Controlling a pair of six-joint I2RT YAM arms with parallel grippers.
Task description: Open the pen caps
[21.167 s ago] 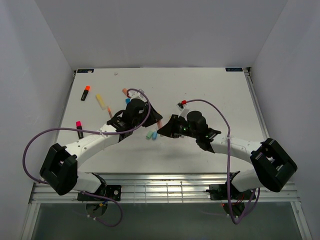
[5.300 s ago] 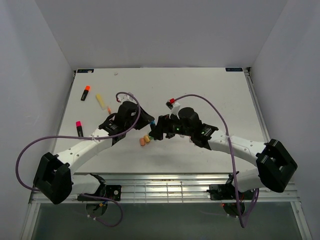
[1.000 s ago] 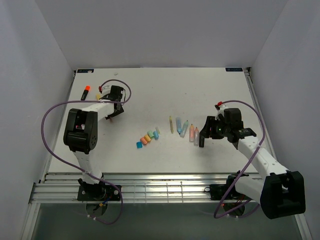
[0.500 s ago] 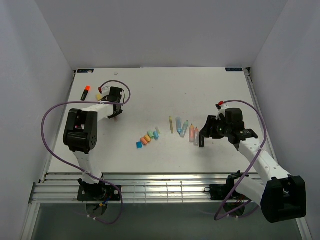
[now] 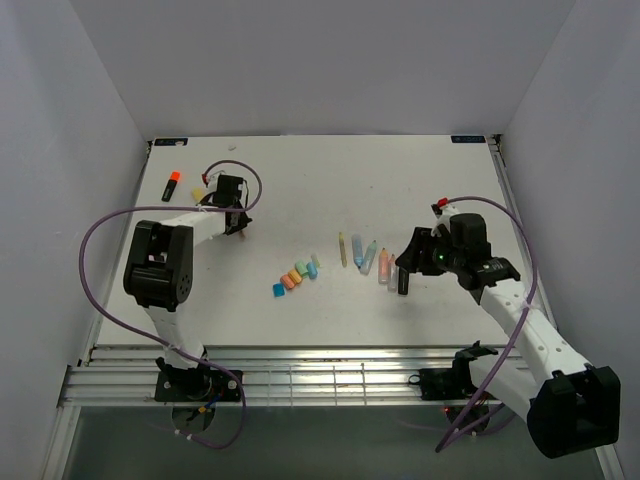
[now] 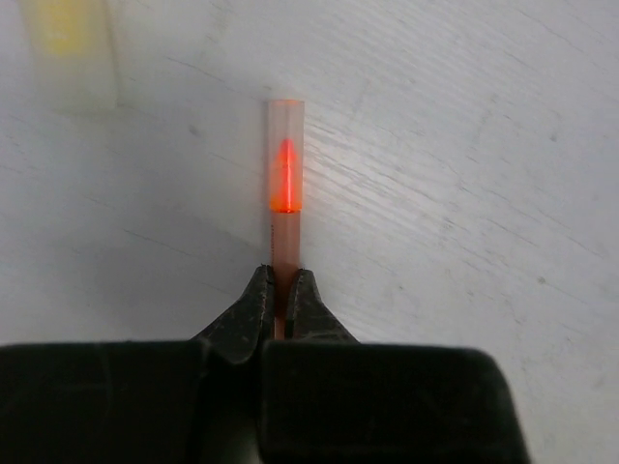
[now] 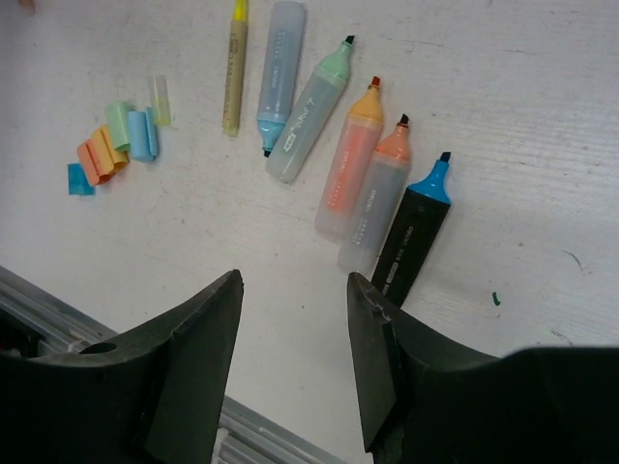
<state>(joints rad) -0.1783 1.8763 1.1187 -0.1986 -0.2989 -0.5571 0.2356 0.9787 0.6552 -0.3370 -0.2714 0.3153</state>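
Observation:
In the left wrist view, my left gripper [image 6: 280, 275] is shut on a thin orange pen [image 6: 285, 237] lying on the table. The pen's translucent cap [image 6: 286, 145] sits over the glowing tip, pointing away from the jaws. From above, the left gripper [image 5: 237, 220] is at the far left of the table. My right gripper [image 7: 295, 280] hangs open above the table, nothing between its fingers, just near of several uncapped pens [image 7: 350, 164]. Loose pen caps [image 7: 116, 145] lie in a row to their left. From above, the right gripper [image 5: 412, 250] is beside the pens [image 5: 370, 258].
An orange-and-black highlighter [image 5: 171, 185] with its cap on lies at the far left. A yellow item [image 5: 198, 190] lies beside the left gripper. The row of caps [image 5: 295, 277] sits mid-table. The table's metal front rail [image 7: 261, 440] runs below the right gripper.
My left gripper has closed onto the thin orange pen. The right arm has moved well across, its jaws now opened.

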